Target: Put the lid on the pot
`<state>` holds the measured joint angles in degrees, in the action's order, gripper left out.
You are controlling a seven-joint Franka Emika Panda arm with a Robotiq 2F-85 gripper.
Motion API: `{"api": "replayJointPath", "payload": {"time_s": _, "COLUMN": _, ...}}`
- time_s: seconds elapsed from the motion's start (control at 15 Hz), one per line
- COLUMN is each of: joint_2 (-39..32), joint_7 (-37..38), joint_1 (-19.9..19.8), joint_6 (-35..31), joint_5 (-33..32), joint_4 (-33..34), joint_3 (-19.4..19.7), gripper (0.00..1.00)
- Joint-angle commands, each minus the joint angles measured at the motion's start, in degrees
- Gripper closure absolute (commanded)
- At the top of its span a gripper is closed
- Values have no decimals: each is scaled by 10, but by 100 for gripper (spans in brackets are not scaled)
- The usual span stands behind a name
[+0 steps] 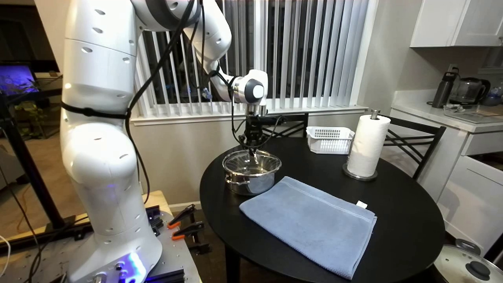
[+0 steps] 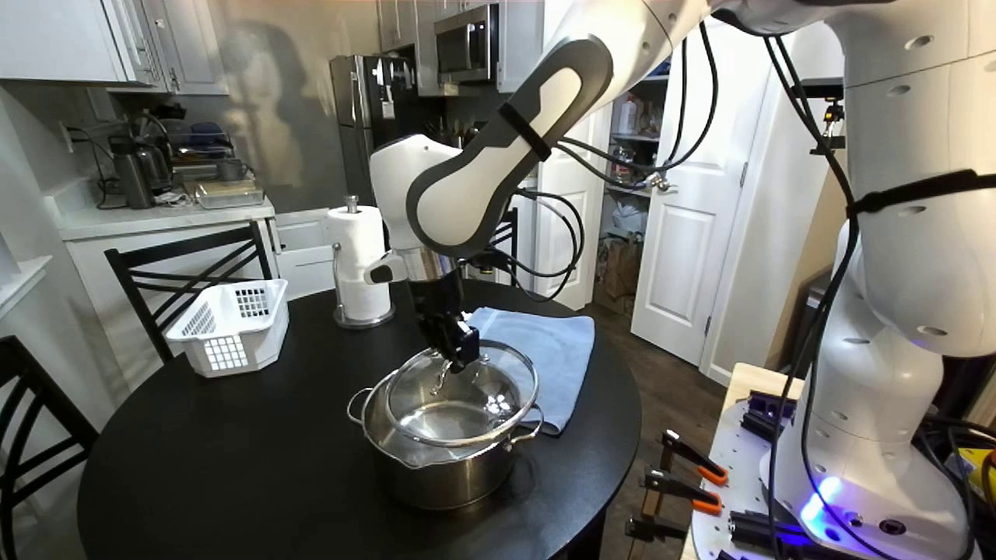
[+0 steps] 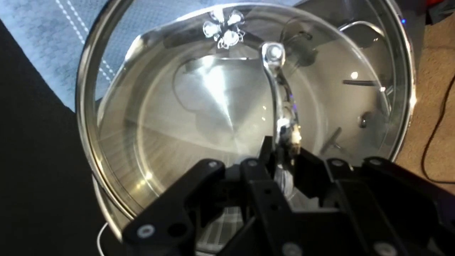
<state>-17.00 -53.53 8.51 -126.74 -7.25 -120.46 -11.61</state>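
Note:
The pot (image 2: 440, 481) is shiny steel with two loop handles and stands upright on the black table; it also shows in an exterior view (image 1: 253, 184). The clear glass lid (image 2: 510, 381) has a metal rim and an arched metal handle. It is over the pot's opening, tilted and off-centre in that exterior view; it also shows in an exterior view (image 1: 235, 163) and in the wrist view (image 3: 85, 103). I cannot tell whether the rims touch. My gripper (image 3: 284, 156) is shut on the lid's handle; it shows in both exterior views (image 1: 254, 151) (image 2: 451, 365).
A folded blue towel (image 1: 310, 224) lies beside the pot. A paper towel roll (image 1: 369, 145) on a stand and a white basket (image 1: 329, 140) stand on the table (image 1: 408, 220). Chairs (image 2: 194, 272) surround it. Another lid (image 1: 465, 265) shows below the table's edge.

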Motion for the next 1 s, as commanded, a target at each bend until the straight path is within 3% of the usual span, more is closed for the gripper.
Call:
{"api": "replayJointPath", "payload": {"time_s": 0.0, "joint_2": 36, "joint_7": -14, "joint_1": 1, "joint_6": 16, "joint_5": -10, "joint_4": -22, "joint_3": -13, "gripper": 96}}
{"api": "replayJointPath", "payload": {"time_s": 0.93, "joint_2": 28, "joint_7": -67, "joint_1": -13, "joint_6": -33, "joint_5": 61, "joint_4": -15, "joint_3": -38, "gripper": 96}}
